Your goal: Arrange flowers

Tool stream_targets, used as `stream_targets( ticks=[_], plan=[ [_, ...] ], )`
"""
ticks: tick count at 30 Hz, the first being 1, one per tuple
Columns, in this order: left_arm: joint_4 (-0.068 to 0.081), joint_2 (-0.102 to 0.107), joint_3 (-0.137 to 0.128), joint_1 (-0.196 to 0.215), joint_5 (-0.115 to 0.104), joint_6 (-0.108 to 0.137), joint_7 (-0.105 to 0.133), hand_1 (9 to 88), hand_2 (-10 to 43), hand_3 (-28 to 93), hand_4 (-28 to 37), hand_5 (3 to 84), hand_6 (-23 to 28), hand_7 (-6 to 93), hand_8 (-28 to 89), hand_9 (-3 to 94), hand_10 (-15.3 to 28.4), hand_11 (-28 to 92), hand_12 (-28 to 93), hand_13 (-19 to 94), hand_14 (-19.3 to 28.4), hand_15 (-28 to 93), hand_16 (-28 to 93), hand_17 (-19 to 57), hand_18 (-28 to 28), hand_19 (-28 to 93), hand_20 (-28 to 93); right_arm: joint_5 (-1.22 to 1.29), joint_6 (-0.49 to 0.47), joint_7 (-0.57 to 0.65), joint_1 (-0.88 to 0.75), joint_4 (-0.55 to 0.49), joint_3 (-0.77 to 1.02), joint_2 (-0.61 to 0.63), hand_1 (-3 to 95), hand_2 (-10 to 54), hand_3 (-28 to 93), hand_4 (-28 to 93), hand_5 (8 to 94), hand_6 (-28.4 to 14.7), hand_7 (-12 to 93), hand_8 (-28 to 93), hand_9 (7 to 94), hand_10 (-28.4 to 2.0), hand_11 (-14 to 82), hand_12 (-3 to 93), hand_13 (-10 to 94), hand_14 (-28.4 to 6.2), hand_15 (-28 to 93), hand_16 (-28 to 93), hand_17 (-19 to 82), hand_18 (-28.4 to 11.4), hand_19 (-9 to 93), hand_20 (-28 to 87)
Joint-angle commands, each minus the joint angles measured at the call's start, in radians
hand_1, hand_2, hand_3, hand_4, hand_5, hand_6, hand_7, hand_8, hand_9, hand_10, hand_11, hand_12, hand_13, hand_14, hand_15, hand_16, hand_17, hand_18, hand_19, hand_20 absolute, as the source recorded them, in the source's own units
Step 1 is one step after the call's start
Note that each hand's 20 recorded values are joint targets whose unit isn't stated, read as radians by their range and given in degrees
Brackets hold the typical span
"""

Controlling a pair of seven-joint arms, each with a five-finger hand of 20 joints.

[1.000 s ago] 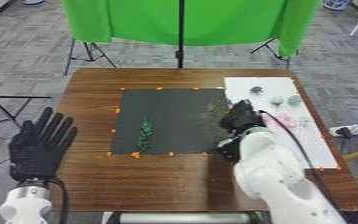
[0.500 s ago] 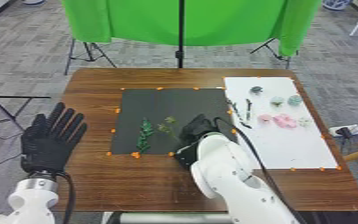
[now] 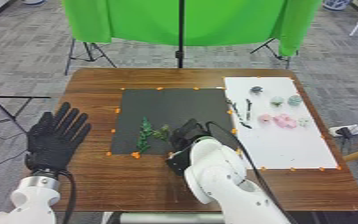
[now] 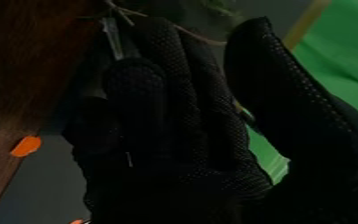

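Observation:
In the head view my right hand (image 3: pixel 190 134) is over the lower right part of the black mat (image 3: pixel 162 100), curled round a small olive-green sprig (image 3: pixel 162 132). The sprig's leafy end points left, close beside a taller dark green sprig (image 3: pixel 145 135) lying on the mat. The right wrist view has my right hand (image 4: pixel 180 95) with its thumb raised beside the fingers and a thin brownish stem (image 4: pixel 202 38) crossing at the fingertips; most of the grip is hidden. My left hand (image 3: pixel 56 137) is at the table's left side, fingers straight and spread.
On the white sheet (image 3: pixel 291 150) at the right lie pink flowers (image 3: pixel 284 120), pale green ones (image 3: pixel 277 101), a dark blue one (image 3: pixel 256 89) and dark twigs (image 3: pixel 248 107). Orange tape marks (image 3: pixel 135 155) edge the mat. A green cloth (image 3: pixel 193 25) hangs behind the table (image 3: pixel 91 190).
My right hand has moved left from beside the white sheet, carrying the olive-green sprig towards the dark green one. My left hand has shifted slightly right.

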Motion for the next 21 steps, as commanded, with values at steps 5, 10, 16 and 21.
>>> stream_targets(
  ticks=[5,10,16,21],
  plan=[
    [-0.018,-0.060,-0.041,0.076,-0.012,-0.015,0.062,29.3,11.1,76,-26.6,40.8,6.5,10.6,-9,31.9,11.7,14,10,25,12.7,24,-3,-4.5,12.0,23,14,-0.120,-0.107,-0.117,0.014,-0.088,0.029,0.181,45.1,-7.2,75,-20,67.6,-10.5,10,-9,71.8,-21.2,26.7,21.9,66,-17.4,74,27,38,-28.2,93,47],
    [-0.024,-0.064,-0.054,0.091,-0.008,-0.014,0.063,28.4,12.2,76,-27.7,40.9,6.5,10.7,-9,32.0,11.8,14,10,25,12.8,24,-3,-4.5,12.0,23,14,-0.095,-0.229,-0.130,-0.020,-0.128,0.071,0.236,40.3,-1.7,73,-19,73.0,-8.9,14,-9,72.1,-22.0,22.9,20.3,65,-18.2,72,26,37,-27.9,93,45],
    [-0.021,-0.067,-0.043,0.080,-0.010,-0.011,0.057,27.7,13.5,76,-28.2,41.0,6.6,10.7,-9,32.1,11.9,14,10,25,12.8,24,-3,-4.5,12.0,23,14,-0.026,-0.254,-0.129,-0.044,-0.125,0.076,0.232,34.0,5.9,72,-18,76.4,-8.1,17,-9,67.7,-24.0,16.8,18.3,61,-20.1,65,23,34,-27.7,92,39],
    [-0.018,-0.064,-0.039,0.083,0.003,-0.021,0.049,27.4,13.9,76,-28.2,41.1,6.6,10.8,-9,32.1,11.9,14,10,25,12.8,24,-3,-4.5,12.0,23,14,0.026,-0.316,-0.128,-0.035,-0.122,0.056,0.212,33.4,7.1,71,-18,77.8,-7.8,16,-9,66.3,-24.5,15.3,17.5,60,-20.7,64,22,33,-27.9,92,37]
  ],
)
